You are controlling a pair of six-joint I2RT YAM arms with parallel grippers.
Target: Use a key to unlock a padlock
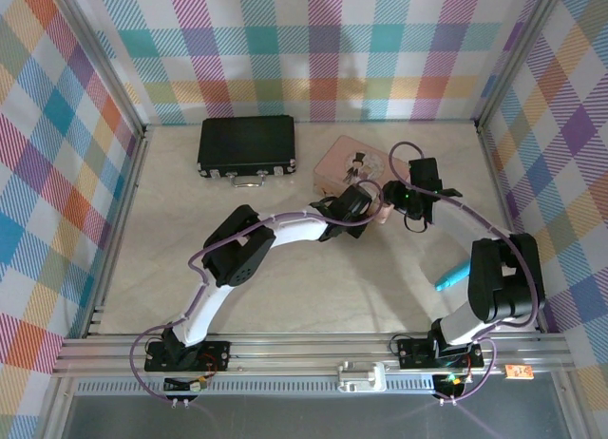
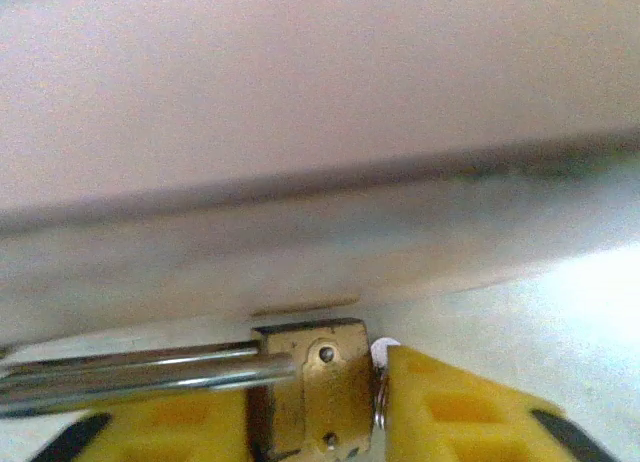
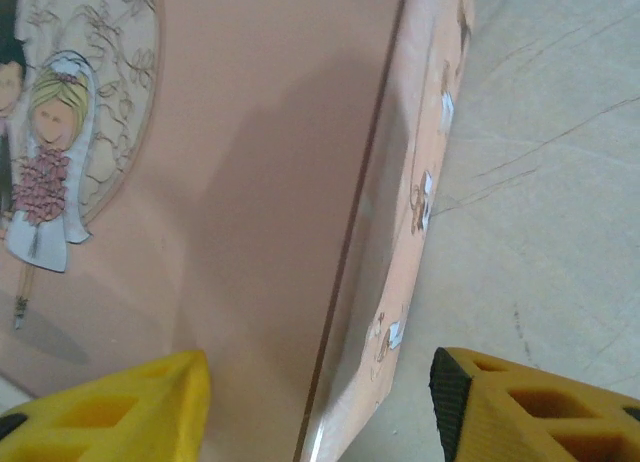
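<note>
Beside the pink picture-lidded tin (image 3: 250, 182), the left gripper (image 2: 315, 427) is closing on the tiny brass-gold padlock's body, while the right gripper (image 3: 320, 412) hangs partly open and empty, so the unlocking itself apparently remains undone.

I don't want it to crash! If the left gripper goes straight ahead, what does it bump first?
Most likely the pink tin. In the left wrist view the left gripper, closing on the padlock, faces the tin's side wall with nothing between them. How close is hard to judge.
</note>
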